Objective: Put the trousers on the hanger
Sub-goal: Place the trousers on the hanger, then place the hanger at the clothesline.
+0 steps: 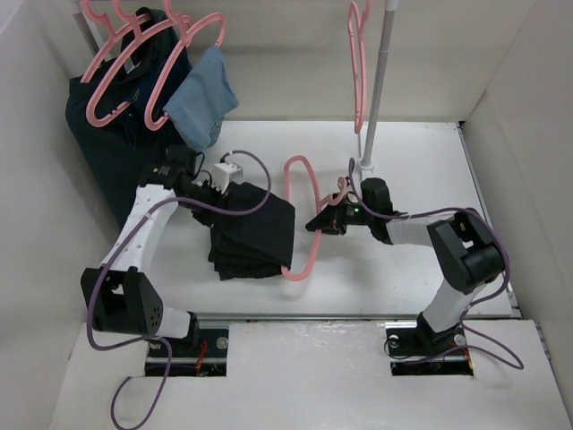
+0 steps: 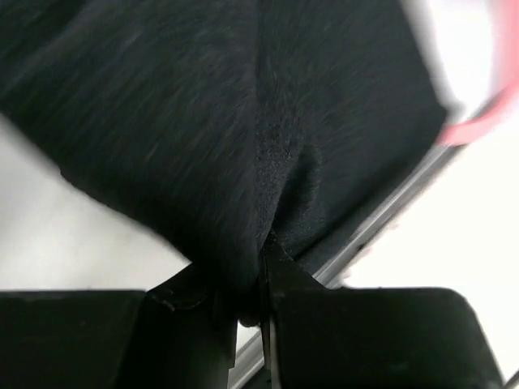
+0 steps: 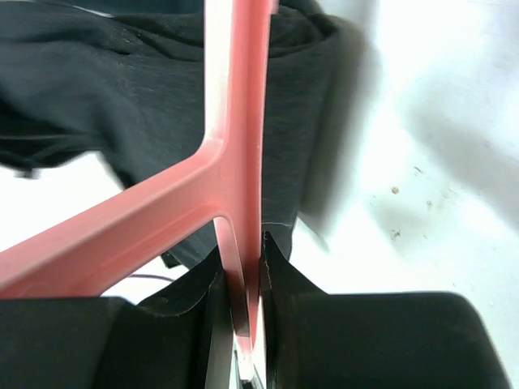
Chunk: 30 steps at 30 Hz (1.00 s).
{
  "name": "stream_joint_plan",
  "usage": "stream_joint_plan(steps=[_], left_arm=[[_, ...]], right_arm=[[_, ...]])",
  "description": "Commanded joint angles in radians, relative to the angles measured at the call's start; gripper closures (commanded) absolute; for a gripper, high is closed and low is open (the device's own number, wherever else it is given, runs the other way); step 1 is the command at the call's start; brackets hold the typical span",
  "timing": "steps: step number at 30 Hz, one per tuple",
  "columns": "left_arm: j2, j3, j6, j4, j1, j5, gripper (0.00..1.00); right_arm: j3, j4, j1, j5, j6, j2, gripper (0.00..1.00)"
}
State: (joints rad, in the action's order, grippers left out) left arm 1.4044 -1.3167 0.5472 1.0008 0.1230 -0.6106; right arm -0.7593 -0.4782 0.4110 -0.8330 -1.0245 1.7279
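The black trousers (image 1: 252, 235) hang folded in a bunch over the table's middle. My left gripper (image 1: 235, 190) is shut on their upper edge and holds them up; in the left wrist view the black fabric (image 2: 203, 121) is pinched between my jaws. The pink hanger (image 1: 306, 219) stands on edge just right of the trousers, its lower bend touching them. My right gripper (image 1: 324, 219) is shut on the hanger's bar; the right wrist view shows the pink bar (image 3: 239, 154) clamped between my fingers with the trousers (image 3: 97, 89) behind it.
At the back left, pink hangers (image 1: 116, 76) carry a dark navy garment (image 1: 116, 143) and a light-blue cloth (image 1: 204, 97). A metal pole (image 1: 376, 85) with another pink hanger (image 1: 358, 54) stands at the back centre. White walls enclose the table (image 1: 421, 170).
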Motion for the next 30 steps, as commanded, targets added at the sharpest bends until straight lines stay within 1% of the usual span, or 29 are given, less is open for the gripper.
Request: stream_joint_plan(steps=[1,2,3,4,6,7,8,9,11,12,13,16,17,18,19,20,21,22,23,25,26,27,28,29,30], left_arm=[[-0.051,0.15,0.082,-0.085,-0.042,0.279,1.0],[-0.042,0.186,0.082,-0.109,-0.042,0.335,1.0],[-0.042,0.254,0.094,-0.154,-0.042,0.36,1.0],[-0.015,0.289,0.094,-0.181,-0.042,0.385,1.0],[0.008,0.376,0.103,-0.246,-0.042,0.428,0.71],[0.021,0.398,0.103,-0.261,-0.042,0.428,0.59],[0.042,0.415,0.103,-0.271,-0.051,0.428,0.51],[0.042,0.424,0.103,-0.271,-0.051,0.417,0.45],[0.033,0.424,0.135,-0.26,-0.069,0.384,0.37],[0.022,0.424,0.17,-0.251,-0.095,0.365,0.32],[0.007,0.398,0.19,-0.232,-0.111,0.338,0.27],[-0.053,0.35,0.275,-0.197,-0.158,0.312,0.27],[-0.065,0.303,0.296,-0.159,-0.167,0.295,0.3],[-0.085,0.274,0.319,-0.13,-0.168,0.269,0.35],[-0.094,0.239,0.342,-0.093,-0.177,0.234,0.37],[-0.094,0.165,0.397,-0.005,-0.177,0.134,0.37],[-0.107,0.125,0.425,0.046,-0.177,0.076,0.37],[-0.107,0.087,0.448,0.097,-0.142,0.019,0.36],[-0.12,0.053,0.448,0.134,-0.117,-0.073,0.33],[-0.172,-0.001,0.363,0.134,-0.062,-0.147,0.27],[-0.194,-0.012,0.362,0.134,0.001,-0.182,0.24],[-0.215,-0.032,0.35,0.134,0.029,-0.255,0.19],[-0.232,-0.044,0.341,0.134,0.055,-0.296,0.15],[-0.257,-0.074,0.291,0.099,0.102,-0.366,0.07],[-0.257,-0.087,0.245,0.099,0.124,-0.394,0.07]], right_arm=[[0.018,0.05,-0.032,0.066,0.047,-0.079,1.0],[0.018,0.061,-0.032,0.078,0.047,-0.093,1.0],[0.018,0.073,-0.023,0.101,0.056,-0.108,1.0],[0.006,0.113,-0.009,0.116,0.075,-0.144,1.0],[-0.017,0.17,0.02,0.167,0.099,-0.183,1.0],[-0.043,0.2,0.032,0.185,0.112,-0.201,1.0],[-0.057,0.258,0.046,0.201,0.133,-0.237,1.0],[-0.07,0.285,0.061,0.233,0.133,-0.255,1.0],[-0.09,0.344,0.107,0.265,0.145,-0.307,1.0],[-0.103,0.357,0.124,0.284,0.145,-0.323,1.0],[-0.103,0.368,0.158,0.314,0.145,-0.338,1.0],[-0.138,0.426,0.21,0.354,0.173,-0.373,1.0],[-0.179,0.455,0.248,0.388,0.19,-0.373,1.0],[-0.204,0.511,0.265,0.405,0.208,-0.373,1.0],[-0.228,0.538,0.282,0.417,0.245,-0.373,1.0],[-0.253,0.559,0.298,0.437,0.259,-0.373,1.0],[-0.297,0.578,0.325,0.437,0.268,-0.373,1.0],[-0.32,0.604,0.336,0.437,0.277,-0.384,1.0],[-0.345,0.616,0.345,0.446,0.277,-0.384,1.0],[-0.432,0.647,0.37,0.457,0.277,-0.395,1.0],[-0.464,0.664,0.38,0.466,0.277,-0.395,1.0],[-0.5,0.676,0.406,0.503,0.277,-0.395,1.0],[-0.576,0.693,0.419,0.524,0.277,-0.395,1.0],[-0.66,0.737,0.428,0.564,0.277,-0.371,1.0],[-0.661,0.76,0.428,0.583,0.277,-0.354,1.0]])
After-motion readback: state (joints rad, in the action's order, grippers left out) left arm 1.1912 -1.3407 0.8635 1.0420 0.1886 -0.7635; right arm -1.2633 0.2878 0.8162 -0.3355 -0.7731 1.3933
